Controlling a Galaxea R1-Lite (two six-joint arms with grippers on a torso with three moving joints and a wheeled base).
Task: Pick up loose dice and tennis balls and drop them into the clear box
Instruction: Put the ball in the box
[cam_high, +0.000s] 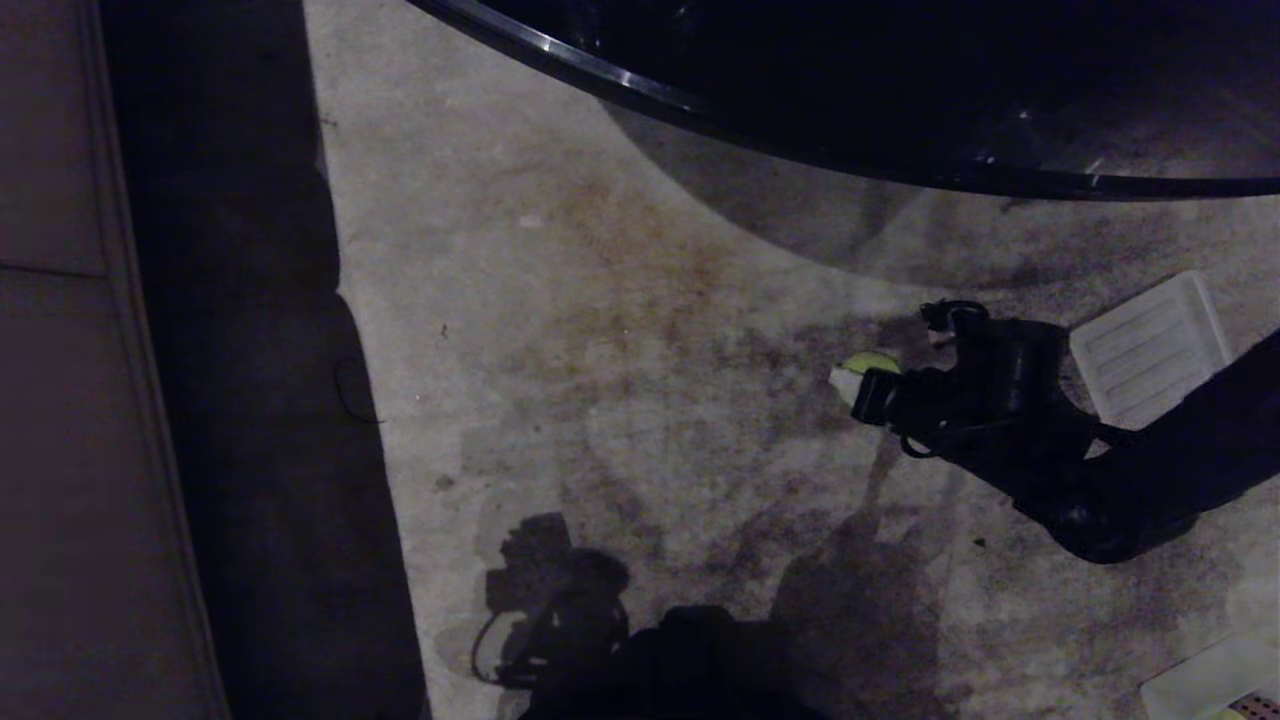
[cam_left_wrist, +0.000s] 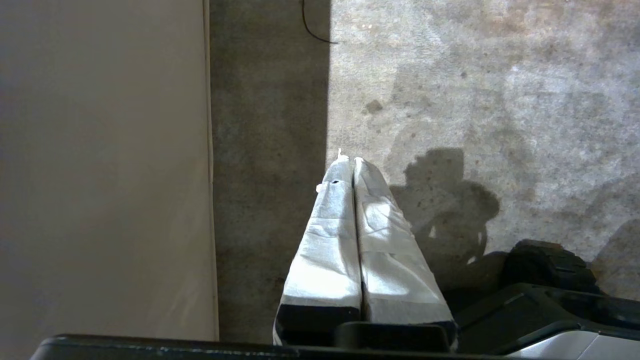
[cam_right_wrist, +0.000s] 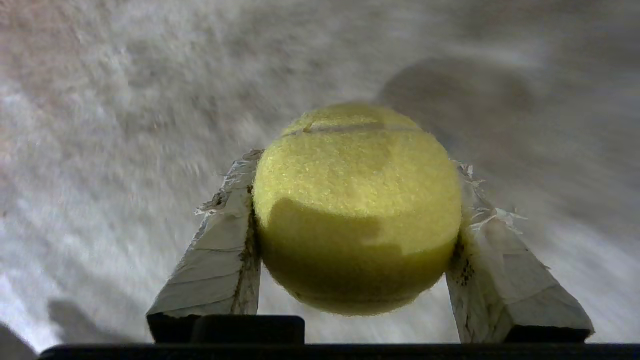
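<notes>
- My right gripper (cam_right_wrist: 356, 220) has its two white-wrapped fingers (cam_right_wrist: 220, 260) pressed against either side of a tennis ball (cam_right_wrist: 356, 200), holding it between them, with the ball bulging out past the fingertips.
- In the head view that gripper (cam_high: 858, 385) sits toward three o'clock, and only a sliver of the yellow-green tennis ball (cam_high: 868, 362) shows past the dark wrist.
- The carpet (cam_high: 620, 330) under the ball is pale, stained and blurred in my right wrist view; I cannot tell whether the ball touches it or hangs just above.
- A whitish ribbed lid (cam_high: 1150, 348) lies flat on the carpet just beyond my right wrist, also near three o'clock, partly covered by my arm.
- At five o'clock, in the corner of the head view, a pale edge of the clear box (cam_high: 1205, 680) shows; its contents are too cut off to read.
- My left gripper (cam_left_wrist: 350, 162) is parked low near my base, its wrapped fingers (cam_left_wrist: 327, 240) pressed flat together with nothing between them, pointing down at a slant toward the carpet.
- A dark curved table edge (cam_high: 800, 140) runs across from twelve o'clock to two o'clock.
- A pale panel (cam_high: 60, 400) runs along nine o'clock, with a deep band of shadow beside it.
</notes>
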